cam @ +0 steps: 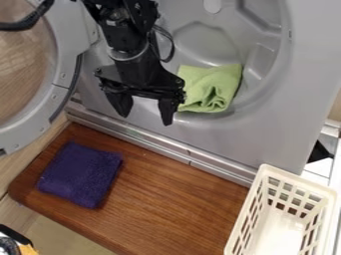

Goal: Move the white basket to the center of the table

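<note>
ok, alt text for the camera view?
White basket at the right end of a wooden table, not at its center; open, empty black gripper hangs before a grey machine holding a green cloth. Purple cloth lies table left.

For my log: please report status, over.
Black gripper open, empty. White plastic basket at right edge of wooden table, not centered. Purple cloth on left side, probably clear of path.

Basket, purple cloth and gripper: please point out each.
Basket (299,181): camera view, on its rim.
Purple cloth (81,174): camera view, middle of its top.
Gripper (146,118): camera view, midway between its fingertips.
</note>
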{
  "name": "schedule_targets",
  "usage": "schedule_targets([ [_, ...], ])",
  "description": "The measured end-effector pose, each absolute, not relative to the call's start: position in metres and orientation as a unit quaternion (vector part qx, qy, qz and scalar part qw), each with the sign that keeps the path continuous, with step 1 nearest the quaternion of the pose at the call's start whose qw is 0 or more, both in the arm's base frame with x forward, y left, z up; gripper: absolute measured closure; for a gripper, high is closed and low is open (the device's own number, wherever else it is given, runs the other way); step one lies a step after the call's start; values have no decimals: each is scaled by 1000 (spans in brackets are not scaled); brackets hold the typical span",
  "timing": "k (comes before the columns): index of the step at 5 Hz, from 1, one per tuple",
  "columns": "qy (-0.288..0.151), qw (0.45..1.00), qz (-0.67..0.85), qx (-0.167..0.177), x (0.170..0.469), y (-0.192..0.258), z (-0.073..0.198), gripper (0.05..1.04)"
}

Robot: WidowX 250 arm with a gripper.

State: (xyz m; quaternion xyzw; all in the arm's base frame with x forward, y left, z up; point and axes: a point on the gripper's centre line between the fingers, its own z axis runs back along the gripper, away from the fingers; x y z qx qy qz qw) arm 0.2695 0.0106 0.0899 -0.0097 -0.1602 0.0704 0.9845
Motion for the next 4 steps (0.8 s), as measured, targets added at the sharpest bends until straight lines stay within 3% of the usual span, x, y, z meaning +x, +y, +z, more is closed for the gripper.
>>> schedule_targets([
  [1,-150,986,73,-10,267,11,84,83],
  [4,-134,989,39,-54,262,-61,39,83],
])
